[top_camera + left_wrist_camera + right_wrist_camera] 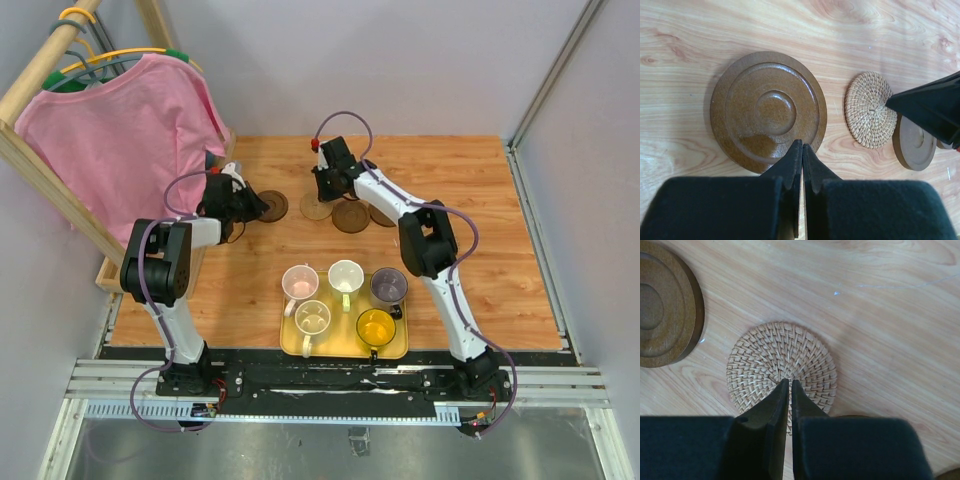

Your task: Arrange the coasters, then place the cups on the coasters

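Observation:
Several coasters lie at the back of the table. My left gripper [802, 146] is shut, its tips over the near rim of a dark brown ringed coaster [767, 110] [272, 205]. My right gripper [790, 382] is shut too, its tips resting on the middle of a pale woven coaster [781, 362] [316, 208]. A brown coaster [350, 216] lies just right of it, and another [382, 215] is partly hidden by the right arm. The cups stand on a yellow tray [345, 348]: pink [299, 282], cream [345, 275], purple [388, 288], white-green [312, 318], amber [376, 326].
A wooden rack with a pink shirt [120, 130] on a hanger leans over the table's back left corner, close to the left arm. Grey walls close off the back and the right side.

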`<action>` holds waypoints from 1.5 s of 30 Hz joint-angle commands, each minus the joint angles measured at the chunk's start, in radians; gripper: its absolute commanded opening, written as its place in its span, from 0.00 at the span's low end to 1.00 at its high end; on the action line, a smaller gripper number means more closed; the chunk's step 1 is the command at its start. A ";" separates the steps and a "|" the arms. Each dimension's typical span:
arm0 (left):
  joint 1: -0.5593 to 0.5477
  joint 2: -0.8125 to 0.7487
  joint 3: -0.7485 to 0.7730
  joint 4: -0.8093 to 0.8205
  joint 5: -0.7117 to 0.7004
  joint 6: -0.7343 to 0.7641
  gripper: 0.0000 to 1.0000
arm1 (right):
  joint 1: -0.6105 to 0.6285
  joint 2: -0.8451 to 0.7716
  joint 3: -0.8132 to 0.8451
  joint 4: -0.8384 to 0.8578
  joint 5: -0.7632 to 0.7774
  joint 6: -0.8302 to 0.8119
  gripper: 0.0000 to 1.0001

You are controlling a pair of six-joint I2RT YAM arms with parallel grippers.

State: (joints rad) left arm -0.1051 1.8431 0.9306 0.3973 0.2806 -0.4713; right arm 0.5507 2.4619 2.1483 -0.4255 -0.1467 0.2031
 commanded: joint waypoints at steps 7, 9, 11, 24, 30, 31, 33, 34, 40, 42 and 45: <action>0.004 0.025 0.053 -0.017 -0.034 0.033 0.05 | 0.040 0.031 0.002 -0.028 -0.054 0.028 0.07; 0.004 0.025 0.049 -0.013 -0.030 0.030 0.05 | 0.049 0.041 0.003 -0.032 -0.062 0.031 0.07; 0.004 0.026 0.041 -0.010 -0.028 0.027 0.05 | 0.058 0.051 0.006 -0.035 -0.070 0.035 0.07; 0.004 0.024 0.021 0.001 -0.020 0.014 0.05 | 0.089 0.075 0.035 -0.046 -0.092 0.044 0.07; 0.004 0.025 0.018 0.004 -0.015 0.010 0.05 | 0.093 0.075 0.038 -0.047 -0.093 0.042 0.07; 0.004 0.026 0.019 0.005 -0.015 0.008 0.05 | 0.094 0.075 0.037 -0.048 -0.093 0.041 0.07; 0.004 0.025 0.019 0.006 -0.015 0.008 0.05 | 0.095 0.073 0.039 -0.047 -0.095 0.041 0.07; 0.004 0.027 0.019 0.006 -0.014 0.007 0.05 | 0.095 0.072 0.039 -0.047 -0.096 0.041 0.07; 0.004 0.025 0.019 0.011 -0.007 0.001 0.05 | 0.100 0.068 0.038 -0.049 -0.093 0.041 0.07; 0.004 0.024 0.019 0.016 0.000 0.000 0.05 | 0.101 0.064 0.036 -0.046 -0.085 0.040 0.07; 0.004 0.020 0.018 0.025 0.009 0.000 0.05 | 0.101 0.053 0.045 -0.044 -0.059 0.025 0.08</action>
State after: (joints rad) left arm -0.1051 1.8568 0.9562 0.3817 0.2668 -0.4690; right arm 0.6312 2.4989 2.1647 -0.4351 -0.2276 0.2359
